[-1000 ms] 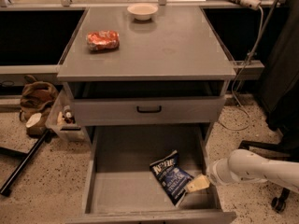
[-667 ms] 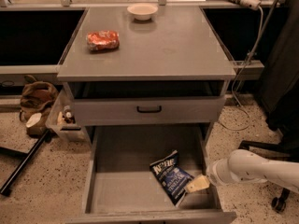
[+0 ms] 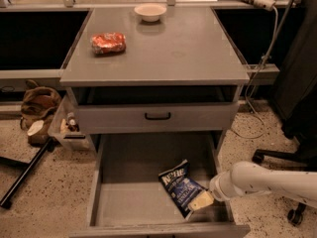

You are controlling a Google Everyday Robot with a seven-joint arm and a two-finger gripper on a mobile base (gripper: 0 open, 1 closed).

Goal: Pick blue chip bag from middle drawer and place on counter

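Pincer (image 3: 200,201) still against unmoved blue chip bag (image 3: 178,185)

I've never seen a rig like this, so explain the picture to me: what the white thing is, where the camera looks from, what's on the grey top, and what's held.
The white tube at the right is a robot's arm. Its gripper, the pale tip, is inside the open drawer, against the lower right edge of the blue bag. The bag lies on the drawer floor; whether it is gripped cannot be told. The one camera looks down from the front. On the counter lie a red bag and a small bowl.
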